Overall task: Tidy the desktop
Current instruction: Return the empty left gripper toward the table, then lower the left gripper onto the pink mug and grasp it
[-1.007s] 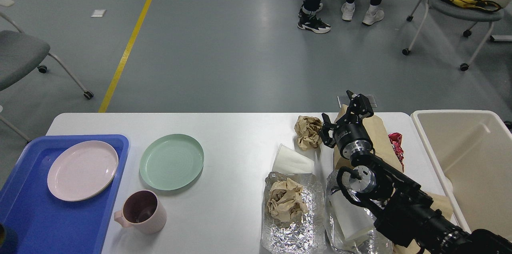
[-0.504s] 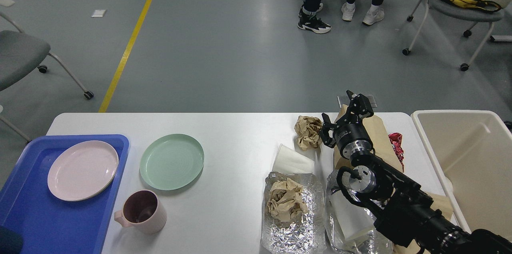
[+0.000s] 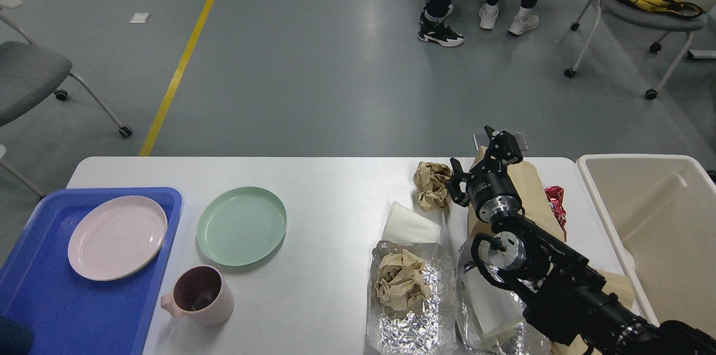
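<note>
Change since earlier: almost nothing has moved; the right gripper [image 3: 478, 167] hangs at the same place over the far right part of the desktop [image 3: 330, 187], and only the whole view has shifted very slightly.
Right gripper: its two fingers stand apart, one toward the crumpled brown paper ball [image 3: 432, 184], the other over the brown paper bag [image 3: 531, 187]; it holds nothing.
Left gripper: not in view.
Desktop: the wide white table, filling the lower half of the view, with dishes on its left and rubbish on its right.
Step in hand: I judge it is handling the dishes at the left.
How to do it well: choose one dish only, come down straight over its rim, and close on the rim; a plate is smooth and can slide away if one finger pushes it first.
Edges: the ball and the bag lie near the far edge, so a push outward may drop them to the floor.
Open room: the middle of the table is bare; the white paper napkin [image 3: 411, 223] and the foil sheet [image 3: 411, 310] lie near, so the arm should lift high if it crosses them.
Left side: the green plate [image 3: 241, 225] and pink mug [image 3: 198, 296] wait beside the blue tray [image 3: 33, 288].
</note>
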You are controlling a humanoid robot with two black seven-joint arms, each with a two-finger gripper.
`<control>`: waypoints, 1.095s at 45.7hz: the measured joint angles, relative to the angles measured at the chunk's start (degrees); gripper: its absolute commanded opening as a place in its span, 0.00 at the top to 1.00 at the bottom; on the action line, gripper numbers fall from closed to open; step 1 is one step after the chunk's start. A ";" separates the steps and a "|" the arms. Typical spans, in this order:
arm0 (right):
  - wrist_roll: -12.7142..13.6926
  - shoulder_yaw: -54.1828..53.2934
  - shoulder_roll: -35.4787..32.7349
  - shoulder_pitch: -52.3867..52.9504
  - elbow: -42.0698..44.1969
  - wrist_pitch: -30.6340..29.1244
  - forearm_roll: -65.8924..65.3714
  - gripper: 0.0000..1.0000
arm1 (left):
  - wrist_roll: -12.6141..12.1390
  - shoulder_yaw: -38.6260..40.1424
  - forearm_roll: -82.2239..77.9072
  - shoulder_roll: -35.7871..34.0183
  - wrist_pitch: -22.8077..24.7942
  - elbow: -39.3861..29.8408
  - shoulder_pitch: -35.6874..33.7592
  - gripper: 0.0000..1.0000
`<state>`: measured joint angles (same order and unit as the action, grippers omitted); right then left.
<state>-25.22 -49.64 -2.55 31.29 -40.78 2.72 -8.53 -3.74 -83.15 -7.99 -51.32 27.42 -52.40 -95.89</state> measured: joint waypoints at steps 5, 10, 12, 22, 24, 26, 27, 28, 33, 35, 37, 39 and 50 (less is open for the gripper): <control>0.00 0.01 0.00 0.00 0.00 0.00 0.00 0.00 | -2.64 0.86 0.63 3.22 12.14 0.10 -11.90 0.05; 0.00 0.05 0.00 0.00 0.00 0.00 0.00 0.00 | -3.29 2.52 1.79 8.99 23.19 -0.94 -20.07 0.05; 0.00 0.06 0.00 0.00 0.00 0.00 0.01 0.00 | -3.34 3.26 2.41 11.21 25.46 -1.56 -22.63 0.05; -0.01 0.05 0.00 0.00 0.00 0.00 0.01 0.00 | -3.36 4.67 7.53 22.42 27.56 -8.76 -33.28 0.05; -0.01 0.05 0.00 0.00 0.00 0.00 0.01 0.00 | -3.35 4.77 8.34 24.46 27.59 -10.25 -34.33 0.05; -0.01 0.03 0.00 0.00 0.00 0.00 0.01 0.00 | -3.29 4.83 8.95 26.08 27.59 -11.24 -34.80 0.05; -0.01 0.03 0.00 0.00 0.00 0.00 0.00 0.00 | -3.26 4.86 9.14 26.71 27.59 -11.51 -34.84 0.05; -0.01 0.03 0.00 0.00 0.00 0.00 0.01 0.00 | -3.22 4.88 9.34 27.29 27.59 -11.71 -34.84 0.05; -0.01 0.03 0.00 0.00 0.00 0.00 0.00 0.00 | -3.08 4.93 9.84 29.43 27.59 -12.15 -32.75 0.05; -0.01 0.03 0.00 0.00 0.00 0.00 0.00 0.00 | -3.04 4.93 9.89 29.62 27.59 -12.34 -31.49 0.06; -0.01 0.03 0.00 0.00 0.00 0.00 0.00 0.00 | -3.03 4.94 9.91 29.75 27.58 -12.72 -29.59 0.06; -0.01 0.01 0.00 0.00 0.00 0.00 0.01 0.00 | -3.03 4.93 9.91 29.93 27.58 -13.20 -27.30 0.06; -0.01 0.02 0.01 0.00 0.00 0.00 0.00 0.00 | -2.81 4.93 9.92 31.51 21.68 -15.25 -12.60 0.06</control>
<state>-25.23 -49.63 -2.55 31.29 -40.78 2.72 -8.52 -6.55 -78.22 1.93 -19.80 49.10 -67.65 -108.49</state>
